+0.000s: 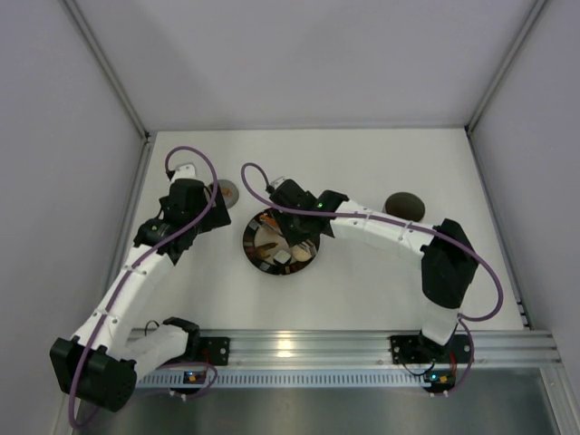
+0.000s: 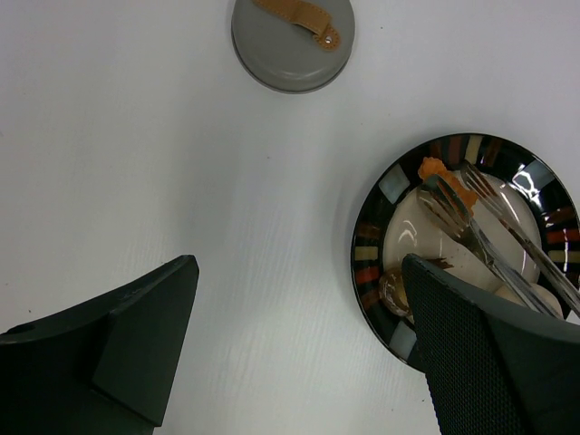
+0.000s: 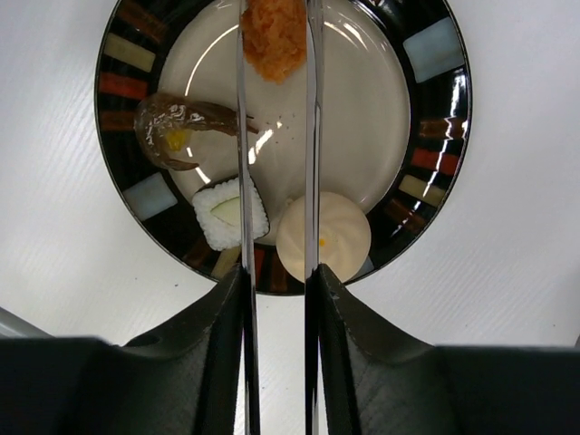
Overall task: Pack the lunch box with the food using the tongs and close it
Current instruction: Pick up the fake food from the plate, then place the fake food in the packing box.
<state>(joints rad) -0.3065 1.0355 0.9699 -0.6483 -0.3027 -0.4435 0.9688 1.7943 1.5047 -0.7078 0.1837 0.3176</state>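
My right gripper (image 3: 276, 276) is shut on the tongs (image 3: 243, 163), and their two slim arms run forward over the plate (image 3: 435, 50). The tong tips flank an orange piece of food (image 3: 274, 36). Also on the plate are a brown piece (image 3: 177, 127), a white-and-black roll (image 3: 231, 213) and a cream round piece (image 3: 331, 237). The grey lid (image 2: 292, 41) with a tan strap lies on the table beyond my left gripper (image 2: 299, 267), which is open and empty, left of the plate (image 2: 367, 263). The grey lunch box (image 1: 403, 206) stands right of the plate.
White walls close in the table on the left, back and right. The aluminium rail (image 1: 299, 349) with both arm bases runs along the near edge. My right arm (image 1: 381, 227) stretches across between the lunch box and the plate.
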